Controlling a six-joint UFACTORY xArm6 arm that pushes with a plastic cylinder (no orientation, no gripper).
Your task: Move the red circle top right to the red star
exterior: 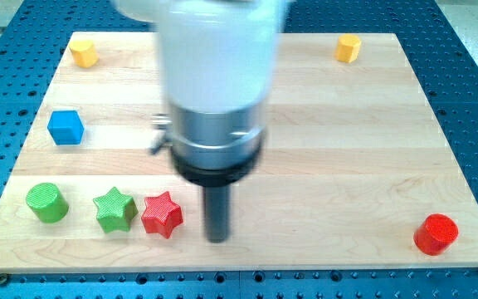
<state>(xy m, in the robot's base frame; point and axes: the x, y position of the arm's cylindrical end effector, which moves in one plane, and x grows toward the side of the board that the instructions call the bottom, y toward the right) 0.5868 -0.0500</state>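
Note:
The red circle [436, 233], a short red cylinder, stands near the view's bottom right corner of the wooden board [347, 149]. The red star [162, 214] lies at the bottom left of centre, touching or almost touching a green star [114, 209] on its left. My tip [217, 238] rests on the board just right of the red star, a small gap away. It is far to the left of the red circle. The arm's white and metal body hides the board's upper middle.
A green cylinder [46, 203] stands left of the green star. A blue cube [65, 127] sits at the left edge. A yellow block [84, 52] is at the top left and another yellow block [348, 48] at the top right.

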